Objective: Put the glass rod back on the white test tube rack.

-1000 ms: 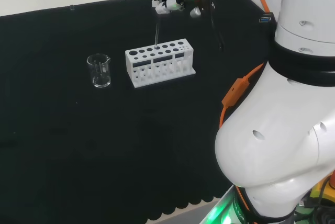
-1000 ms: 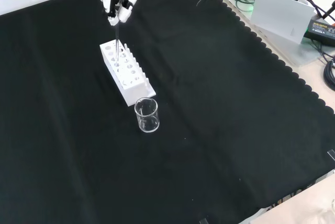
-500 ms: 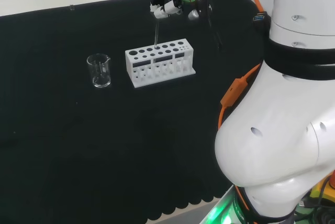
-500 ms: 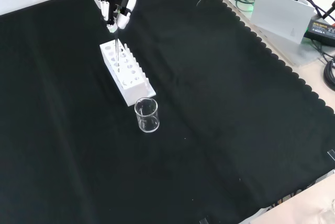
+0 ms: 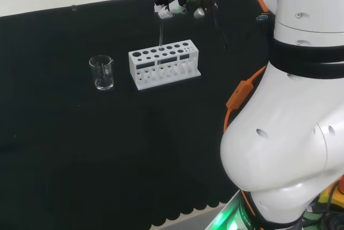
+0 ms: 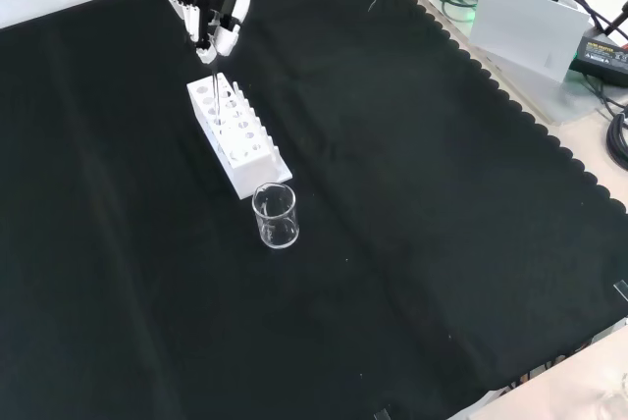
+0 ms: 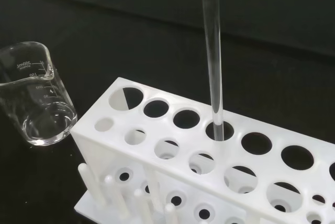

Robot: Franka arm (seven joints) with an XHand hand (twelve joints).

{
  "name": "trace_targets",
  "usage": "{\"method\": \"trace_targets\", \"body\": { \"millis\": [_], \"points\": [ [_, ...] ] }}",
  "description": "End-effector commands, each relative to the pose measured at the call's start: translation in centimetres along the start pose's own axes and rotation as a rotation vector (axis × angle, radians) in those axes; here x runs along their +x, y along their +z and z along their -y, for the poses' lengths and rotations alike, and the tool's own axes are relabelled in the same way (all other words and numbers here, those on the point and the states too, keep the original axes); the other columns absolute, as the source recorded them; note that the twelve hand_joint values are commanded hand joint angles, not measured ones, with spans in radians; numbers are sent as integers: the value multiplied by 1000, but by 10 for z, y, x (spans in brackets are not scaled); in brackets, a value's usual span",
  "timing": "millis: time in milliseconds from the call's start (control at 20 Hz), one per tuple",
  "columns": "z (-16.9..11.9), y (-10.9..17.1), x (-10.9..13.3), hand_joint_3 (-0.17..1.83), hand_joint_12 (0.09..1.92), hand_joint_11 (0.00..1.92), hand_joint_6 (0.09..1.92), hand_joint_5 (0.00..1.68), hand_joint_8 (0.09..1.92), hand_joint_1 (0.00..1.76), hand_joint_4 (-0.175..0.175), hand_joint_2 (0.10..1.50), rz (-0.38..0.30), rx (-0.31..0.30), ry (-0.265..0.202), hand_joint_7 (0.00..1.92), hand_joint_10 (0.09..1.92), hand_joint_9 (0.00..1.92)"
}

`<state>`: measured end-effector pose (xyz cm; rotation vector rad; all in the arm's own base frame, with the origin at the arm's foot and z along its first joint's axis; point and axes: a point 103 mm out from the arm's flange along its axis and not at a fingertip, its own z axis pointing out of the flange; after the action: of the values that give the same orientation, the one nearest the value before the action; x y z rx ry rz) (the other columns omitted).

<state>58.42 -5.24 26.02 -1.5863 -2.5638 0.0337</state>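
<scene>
We see the hand (image 6: pixel 208 10) above the far end of the white test tube rack (image 6: pixel 238 135) in the front view, fingers curled and pinching the top of the glass rod (image 7: pixel 213 62). The rod hangs close to upright from the fingertips (image 5: pixel 167 9). In the wrist view its lower tip sits inside one of the large holes in the rack's back row, fourth from the beaker end; we cannot tell how deep it goes or whether it touches anything below.

The rack stands on the black cloth (image 6: pixel 412 224), long side roughly across the head view. Top plate has two rows of round holes, and short white pegs stick up from its base along the near side (wrist view shows them plainly). The holes beside the rod look empty.

A clear glass beaker (image 5: pixel 102 72) stands just off the rack's end, left of it in the head view, nearer the camera in the front view. Not touching the rack. It looks empty.

Nothing sits between the hand and the rack. In the head view the arm's white links (image 5: pixel 290 133) take up the right side, well clear of the rack. Cables and a grey box (image 6: pixel 525 23) lie off the cloth at the front view's upper right.
</scene>
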Motion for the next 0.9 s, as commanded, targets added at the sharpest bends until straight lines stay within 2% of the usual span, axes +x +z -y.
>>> {"method": "trace_targets", "body": {
  "millis": [50, 500, 900],
  "points": [
    [-3, -3, 1, -175, 748, 1699, 562, 1256, 573, 1312, -175, 1067, 4, 16, -17, 1299, 455, 1874],
    [-15, -1, 6, -175, 750, 1697, 555, 1259, 566, 1312, -175, 1066, 1, 33, -46, 1303, 457, 1873],
    [-18, 5, 5, -175, 751, 1696, 550, 1262, 560, 1312, -175, 1065, -10, 41, -48, 1306, 459, 1873]
  ]
}}
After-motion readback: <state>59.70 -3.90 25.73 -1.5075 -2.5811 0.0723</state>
